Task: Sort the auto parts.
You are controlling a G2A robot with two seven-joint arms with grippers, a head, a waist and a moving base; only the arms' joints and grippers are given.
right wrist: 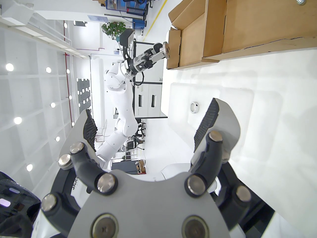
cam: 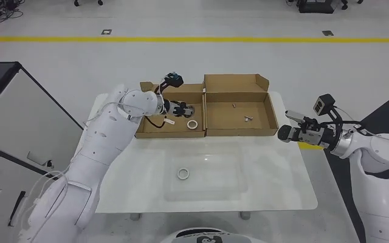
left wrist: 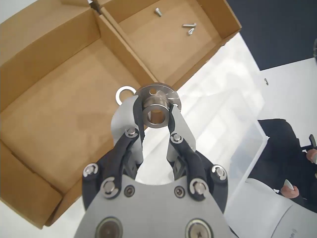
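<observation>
The left gripper (left wrist: 156,111) is clamped on a flanged metal hub (left wrist: 162,91), flange pointing away from the wrist, over the left cardboard box (left wrist: 49,105) near a washer (left wrist: 118,97). The right gripper (right wrist: 151,110), jaws apart, sits far off at the right edge of the table (cam: 273,182).

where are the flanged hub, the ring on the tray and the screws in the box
flanged hub (left wrist: 156,101): left wrist view, on its barrel
ring (right wrist: 197,107): right wrist view, on its outer wall
screws (left wrist: 189,25): left wrist view, shank of the long one
</observation>
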